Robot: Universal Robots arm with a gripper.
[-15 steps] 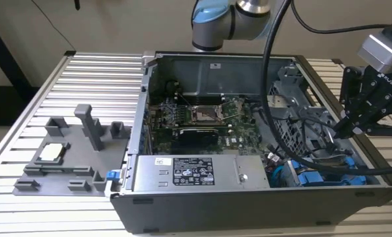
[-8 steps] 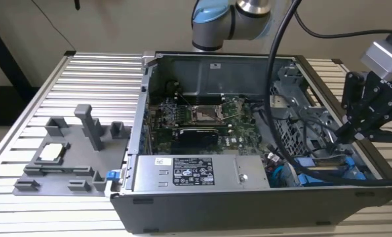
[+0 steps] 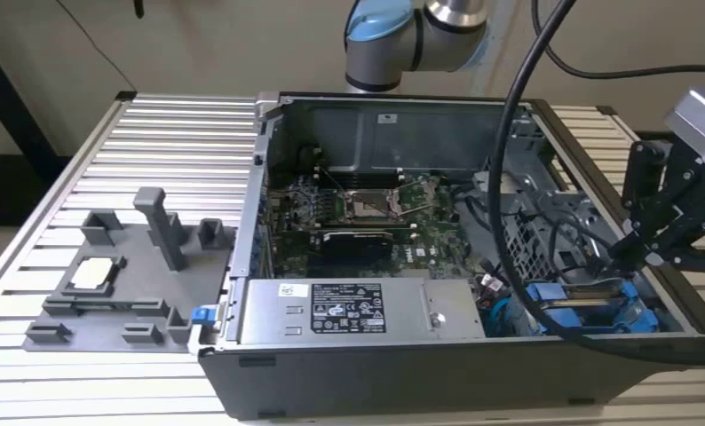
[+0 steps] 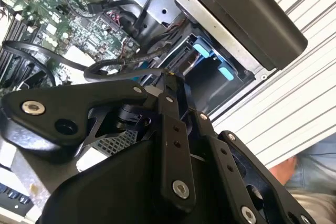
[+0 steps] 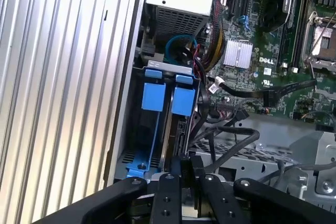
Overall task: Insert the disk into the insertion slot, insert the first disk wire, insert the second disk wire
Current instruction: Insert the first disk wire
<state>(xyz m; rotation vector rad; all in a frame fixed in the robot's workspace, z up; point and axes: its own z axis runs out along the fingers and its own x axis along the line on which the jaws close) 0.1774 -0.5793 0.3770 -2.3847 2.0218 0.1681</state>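
Gripper (image 5: 184, 162) fingers are drawn narrow, almost touching, just above the drive cage. Whether they pinch one of the black wires (image 5: 236, 129) beside them, I cannot tell. Straight ahead of the tips, the disk (image 5: 185, 100) stands on edge, seated in the slot (image 5: 167, 65). Its bright blue carrier tab and a thin, dark edge of the drive show. Off to one side of the tips, right against the disk, sits a second blue carrier (image 5: 153, 97).
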